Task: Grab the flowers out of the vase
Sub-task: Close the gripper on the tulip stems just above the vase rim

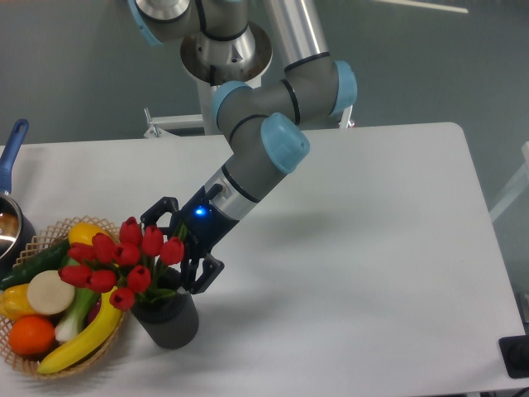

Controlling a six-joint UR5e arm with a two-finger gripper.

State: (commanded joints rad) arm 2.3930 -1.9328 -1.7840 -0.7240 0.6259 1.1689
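Note:
A bunch of red tulip flowers (124,258) on green stems stands in the dark ribbed vase (170,321) near the table's front left. My gripper (180,245) comes in from the upper right, low over the vase, right beside the rightmost buds. Its jaws are spread wide: one dark finger (155,212) shows above the blooms, the other (207,271) sits by the vase rim on the right. The gripper is open. The stems between the fingers are partly hidden by buds and leaves, and I cannot tell whether the fingers touch them.
A round wicker basket (13,351) with a banana, an orange, a cucumber and other produce touches the vase's left side. A pot with a blue handle (11,154) sits at the far left edge. The arm's base (225,50) stands behind the table.

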